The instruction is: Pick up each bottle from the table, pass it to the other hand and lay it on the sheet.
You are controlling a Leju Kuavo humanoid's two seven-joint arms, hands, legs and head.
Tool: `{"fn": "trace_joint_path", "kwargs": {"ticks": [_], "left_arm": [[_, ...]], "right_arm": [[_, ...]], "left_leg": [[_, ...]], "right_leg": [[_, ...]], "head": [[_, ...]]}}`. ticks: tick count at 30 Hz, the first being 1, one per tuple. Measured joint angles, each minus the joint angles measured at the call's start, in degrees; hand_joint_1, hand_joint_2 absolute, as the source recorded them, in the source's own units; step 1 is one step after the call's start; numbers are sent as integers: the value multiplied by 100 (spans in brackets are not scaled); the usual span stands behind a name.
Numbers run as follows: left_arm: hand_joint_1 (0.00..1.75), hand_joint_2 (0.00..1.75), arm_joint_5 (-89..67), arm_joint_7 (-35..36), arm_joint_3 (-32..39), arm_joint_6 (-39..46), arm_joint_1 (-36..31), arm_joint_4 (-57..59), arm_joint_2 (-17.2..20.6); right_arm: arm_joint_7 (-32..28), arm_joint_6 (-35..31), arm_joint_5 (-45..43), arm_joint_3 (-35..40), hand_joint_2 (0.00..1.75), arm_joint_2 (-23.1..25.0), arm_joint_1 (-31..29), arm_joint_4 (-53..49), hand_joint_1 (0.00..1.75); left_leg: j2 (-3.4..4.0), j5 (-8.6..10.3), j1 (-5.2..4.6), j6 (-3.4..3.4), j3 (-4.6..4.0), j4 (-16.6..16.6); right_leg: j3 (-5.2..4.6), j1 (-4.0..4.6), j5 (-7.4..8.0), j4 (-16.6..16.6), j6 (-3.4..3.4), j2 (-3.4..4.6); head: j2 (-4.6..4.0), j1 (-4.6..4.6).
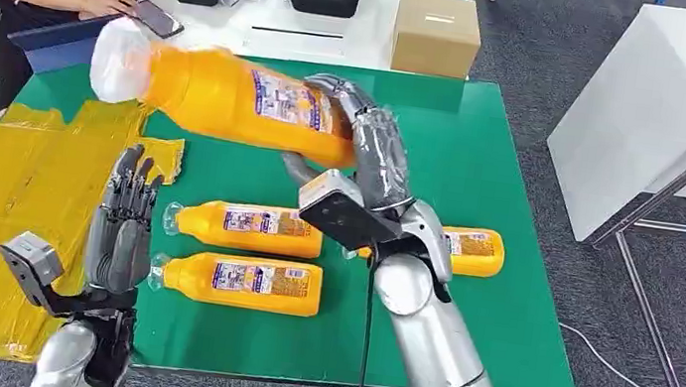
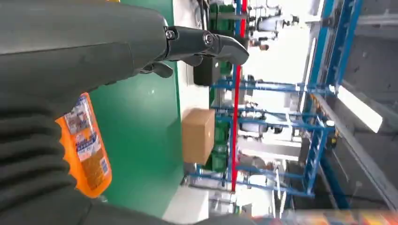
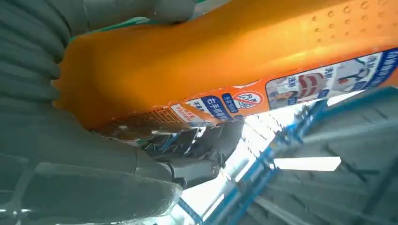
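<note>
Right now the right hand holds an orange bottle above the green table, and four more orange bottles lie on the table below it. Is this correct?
Not quite: the head view shows three orange bottles lying on the green table, not four: two side by side and one partly behind the right arm. The right hand does hold an orange bottle above the table.

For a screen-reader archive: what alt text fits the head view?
The robot's right hand holds an orange bottle lying sideways above a green table; its left hand is open beside a yellow sheet. Three more bottles lie on the table.
</note>
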Motion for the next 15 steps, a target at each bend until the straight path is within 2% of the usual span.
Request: {"fn": "trace_joint_path", "kwargs": {"ticks": [6, 15], "left_arm": [[0, 175, 52, -37, -332, -2, -8, 87, 202], [0, 175, 90, -44, -566, -26, -19, 175, 263]], "right_arm": [[46, 0, 35, 136, 175, -2, -9, 175, 175], [125, 0, 214, 158, 175, -2, 84, 182, 173]], "left_leg": [[2, 4, -16, 7, -23, 0], [2, 4, -33, 10, -23, 1]], "right_leg": [[-10, 0, 0, -1, 1, 1], [-19, -2, 2, -3, 4, 1]], "head": [[0, 4], [0, 2]]}}
